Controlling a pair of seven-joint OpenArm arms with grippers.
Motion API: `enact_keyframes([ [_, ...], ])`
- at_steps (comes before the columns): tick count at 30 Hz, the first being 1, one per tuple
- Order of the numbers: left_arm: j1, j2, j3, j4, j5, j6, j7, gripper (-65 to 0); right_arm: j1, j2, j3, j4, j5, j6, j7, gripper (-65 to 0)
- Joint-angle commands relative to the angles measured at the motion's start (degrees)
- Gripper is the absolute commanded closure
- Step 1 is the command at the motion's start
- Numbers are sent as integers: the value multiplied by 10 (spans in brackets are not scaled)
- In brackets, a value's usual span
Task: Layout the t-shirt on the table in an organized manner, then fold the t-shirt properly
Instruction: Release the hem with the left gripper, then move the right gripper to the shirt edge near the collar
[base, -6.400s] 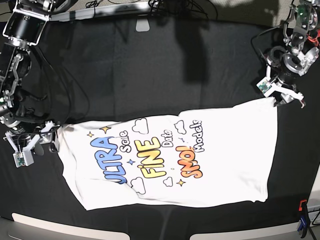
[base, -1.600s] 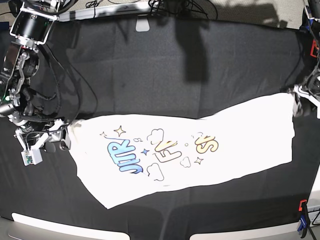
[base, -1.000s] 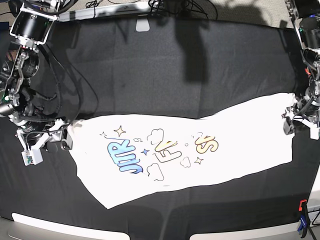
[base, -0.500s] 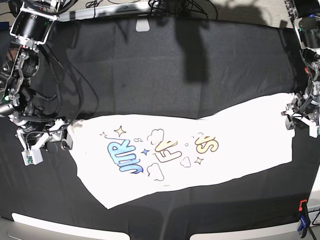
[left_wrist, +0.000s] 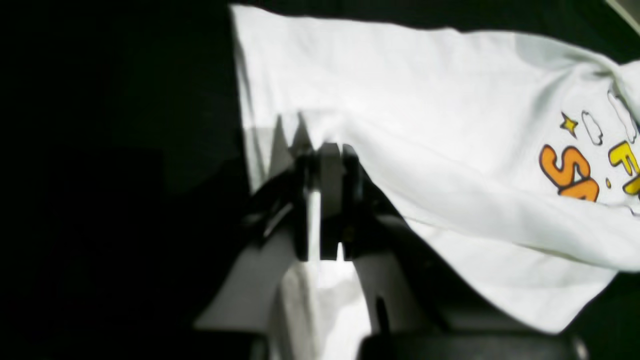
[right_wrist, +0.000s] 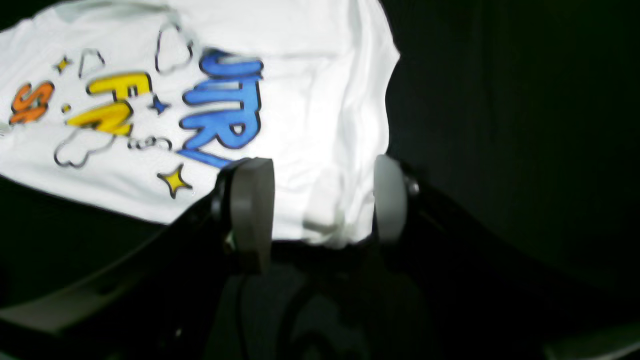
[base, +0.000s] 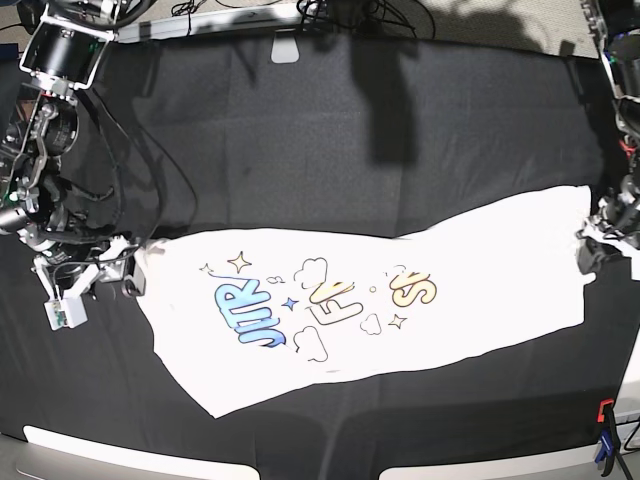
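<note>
My left tool (left_wrist: 325, 155) has its jaws pressed together, empty above the t-shirt (base: 400, 300) edge just ahead of me. My right tool (right_wrist: 320, 200) stands apart, straddling the opposite hem, not gripping. The t-shirt lies half-folded on the worktop (base: 300, 130) between both.
</note>
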Motion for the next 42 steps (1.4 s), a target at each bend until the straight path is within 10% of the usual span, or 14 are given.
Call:
enact_keyframes([
  [1,-11,-14,-4,9,-19,-10,-7,0,11,9,2,10,10,0,7,-295],
  [14,-11,2,-4,9,-52,-50,11,0,-23,12,-27,50,134,59,-92,-294],
  [23,-11,2,-4,9,-45,-50,7,0,-134,43,-189,166,-134,59,27,-269],
  [28,-11,2,-4,9,-44,-50,8,0,-139,90,-256,144,-301,-38,105,-269],
  [33,-11,2,-4,9,-32,-50,7,0,-139,95,-263,86,-358,-106,169,-269],
  [42,-11,2,-4,9,-32,-50,7,0,-109,95,-263,1,-421,-116,259,-269],
])
